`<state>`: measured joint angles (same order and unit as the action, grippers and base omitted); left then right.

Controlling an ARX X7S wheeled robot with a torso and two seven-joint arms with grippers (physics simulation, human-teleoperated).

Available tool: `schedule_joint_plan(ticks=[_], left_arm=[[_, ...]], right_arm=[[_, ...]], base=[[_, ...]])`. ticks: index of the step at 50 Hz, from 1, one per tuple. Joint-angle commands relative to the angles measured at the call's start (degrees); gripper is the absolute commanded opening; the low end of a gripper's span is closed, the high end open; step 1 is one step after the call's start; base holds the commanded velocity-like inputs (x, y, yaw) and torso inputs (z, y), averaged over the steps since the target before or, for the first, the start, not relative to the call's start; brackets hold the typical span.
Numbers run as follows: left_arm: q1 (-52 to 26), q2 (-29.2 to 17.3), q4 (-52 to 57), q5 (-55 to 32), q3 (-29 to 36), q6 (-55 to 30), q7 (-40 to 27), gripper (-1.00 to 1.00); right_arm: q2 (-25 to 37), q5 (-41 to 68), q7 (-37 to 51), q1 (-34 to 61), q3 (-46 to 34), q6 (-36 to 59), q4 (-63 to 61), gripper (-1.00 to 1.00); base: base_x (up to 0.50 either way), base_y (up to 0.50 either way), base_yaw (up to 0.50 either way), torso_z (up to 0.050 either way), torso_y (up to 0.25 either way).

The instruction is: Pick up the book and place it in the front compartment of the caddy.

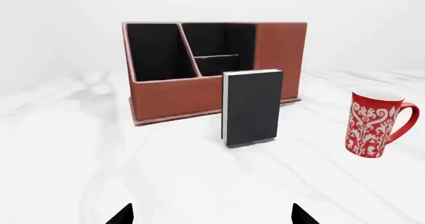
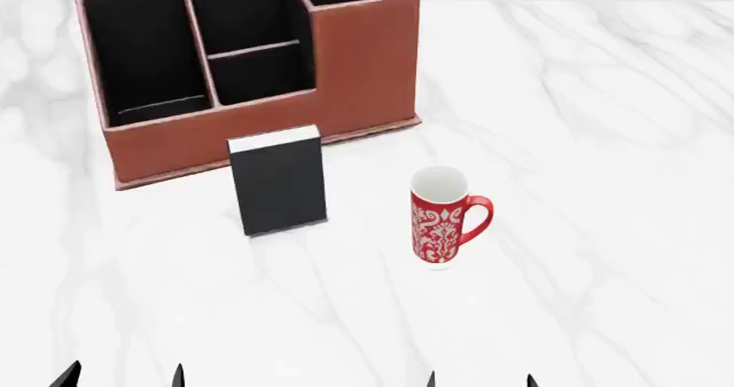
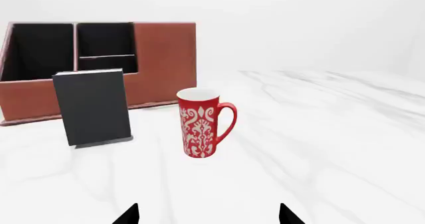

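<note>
My left fingers (image 1: pixel 210 215) show only as two dark tips, set well apart with bare white marble worktop (image 2: pixel 596 146) between them, so they are spread and hold nothing. My right fingers (image 3: pixel 209 214) are spread the same way, also pinching nothing. Both pairs sit low at the near edge of the head view, well apart from everything else.

The thin black rectangular hardcover book (image 2: pixel 280 184) stands upright on the worktop, its white page edge showing along the top. It is just in front of the large reddish-brown leather-look caddy (image 2: pixel 361 77), near its front wall; I cannot tell whether the two touch. The caddy's black-lined cells are open at the top, and the small squarish low-walled front compartment (image 2: pixel 259 74) lies behind the book, between the long narrow cell and the tall-walled cell.

A tall red ceramic mug (image 2: pixel 442 217) with a white pattern stands upright to the right of the book, near it but apart, its handle turned away from the book.
</note>
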<state>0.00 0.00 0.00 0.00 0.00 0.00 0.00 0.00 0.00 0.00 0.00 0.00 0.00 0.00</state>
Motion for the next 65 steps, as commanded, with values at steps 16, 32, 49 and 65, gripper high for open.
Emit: schedule_joint_plan(ticks=[16, 32, 49, 65], left_arm=[[1.53, -3.64, 4.34, -3.28, 4.71, -0.99, -1.66, 1.0], [1.76, -6.76, 36.38, -9.59, 3.21, -18.19, -3.97, 1.0], [-2.64, -8.15, 55.42, -20.51, -5.88, -30.79, -10.34, 1.0], [-3.49, -9.68, 56.3, -23.04, -7.55, -31.18, -12.22, 1.0]], right_arm=[[3.12, -0.27, 5.08, 0.56, -5.44, -1.62, 0.61, 1.0], [5.28, 1.21, 7.28, -0.88, -4.67, 14.54, -33.35, 1.0], [6.23, 9.62, 12.79, 0.19, 4.58, 25.16, -54.35, 1.0], [8.85, 3.72, 16.98, 2.28, 0.56, 30.81, -56.65, 1.0]], base=[[0.0, 0.0, 0.0, 0.0, 0.0], [0.0, 0.0, 0.0, 0.0, 0.0], [0.0, 0.0, 0.0, 0.0, 0.0], [0.0, 0.0, 0.0, 0.0, 0.0]])
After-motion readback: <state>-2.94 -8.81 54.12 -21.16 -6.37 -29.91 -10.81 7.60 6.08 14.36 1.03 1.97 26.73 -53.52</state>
